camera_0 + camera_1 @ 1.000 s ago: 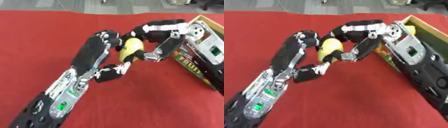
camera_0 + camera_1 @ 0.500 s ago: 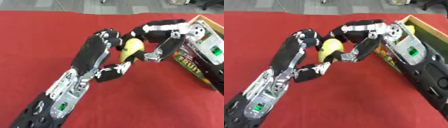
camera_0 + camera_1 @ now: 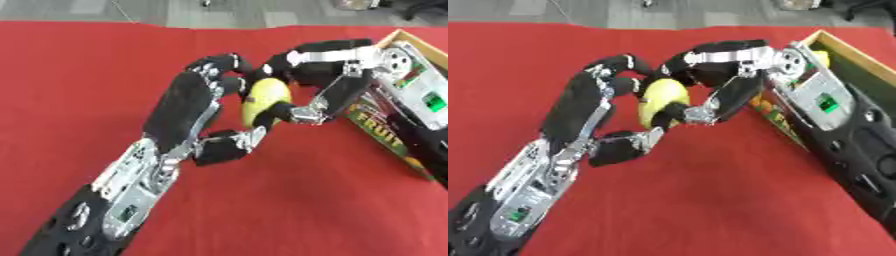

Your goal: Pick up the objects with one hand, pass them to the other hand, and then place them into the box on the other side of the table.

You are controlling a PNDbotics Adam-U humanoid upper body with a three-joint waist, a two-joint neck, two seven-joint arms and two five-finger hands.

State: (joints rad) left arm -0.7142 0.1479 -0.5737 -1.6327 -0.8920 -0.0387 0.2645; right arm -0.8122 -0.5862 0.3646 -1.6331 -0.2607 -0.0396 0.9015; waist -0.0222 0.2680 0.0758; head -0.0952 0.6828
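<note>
A yellow rounded fruit-like object (image 3: 262, 100) is held above the red table between both hands. My left hand (image 3: 194, 107) comes up from the lower left, its fingers curled over the object's top and its thumb (image 3: 229, 144) below it. My right hand (image 3: 325, 75) reaches in from the right, with fingers wrapped over the object's top and its thumb (image 3: 300, 111) curled under the right side. The open box (image 3: 850, 60) with a fruit-printed side stands at the right edge, right behind my right hand.
Red cloth (image 3: 79, 75) covers the table. Grey floor (image 3: 131, 10) shows beyond its far edge. The box's printed wall (image 3: 385, 140) runs along the right side, close to my right forearm (image 3: 842, 130).
Both hands stay on the yellow object at the same spot. My left thumb has moved slightly to the right.
</note>
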